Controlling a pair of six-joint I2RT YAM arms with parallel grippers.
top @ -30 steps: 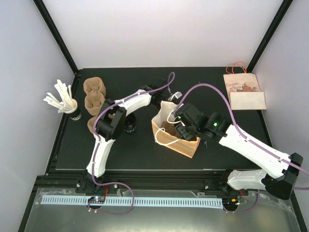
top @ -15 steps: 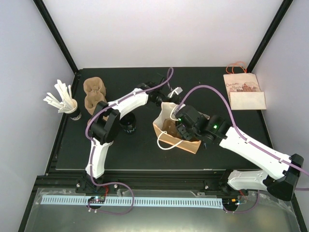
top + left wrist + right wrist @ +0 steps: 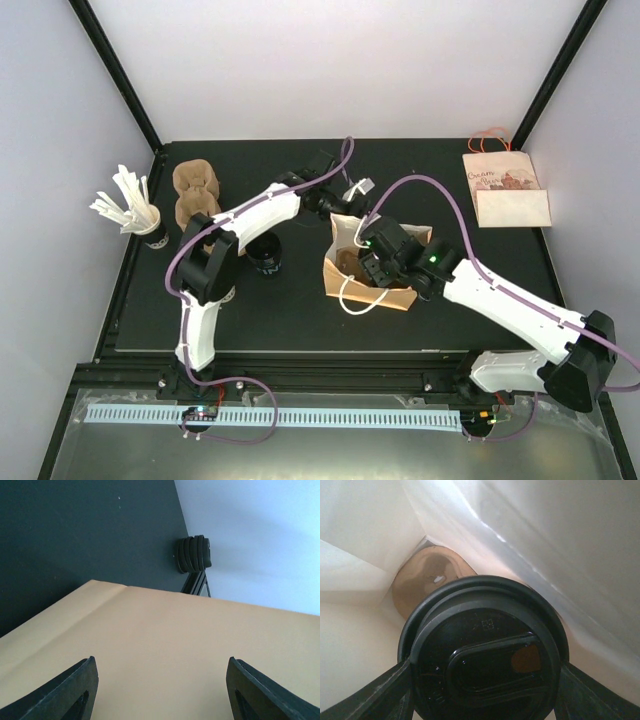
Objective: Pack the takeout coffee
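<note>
White walls close in a black bench [image 3: 300, 320], and near its middle stands an open brown paper bag [image 3: 385, 295].

**What could go wrong**
- The right claw [image 3: 485, 666] is reaching down inside the bag, with its fingers set wide against either side of a black-lidded coffee cup [image 3: 470, 610], which it holds.
- Below and beyond the lid lies a moulded brown pulp carrier [image 3: 427, 580]. The lid looks offset from the visible well. If the cup is let go here, my guess is that it lands on the carrier's ridge, tips and leaks.
- The pale bag walls crowd close on all sides. A finger could snag the paper on the way out, then drag or topple the bag.
- The left claw [image 3: 161, 662] is at the bag's far rim with its fingers spread wide. The tan outer panel lies flat across its view, and nothing is pinched. The bag therefore seems only nudged, not anchored, and a sideways push could slide it.
- A white string handle loops over the near wall and might catch.

**Where the cup lies**
- The cup sits squarely between the right claw's fingers, lid upward, low within the bag and just above the carrier.
- A second black-lidded cup [image 3: 267, 260] waits on the bench to the left of the bag, clear of both claws.
</note>
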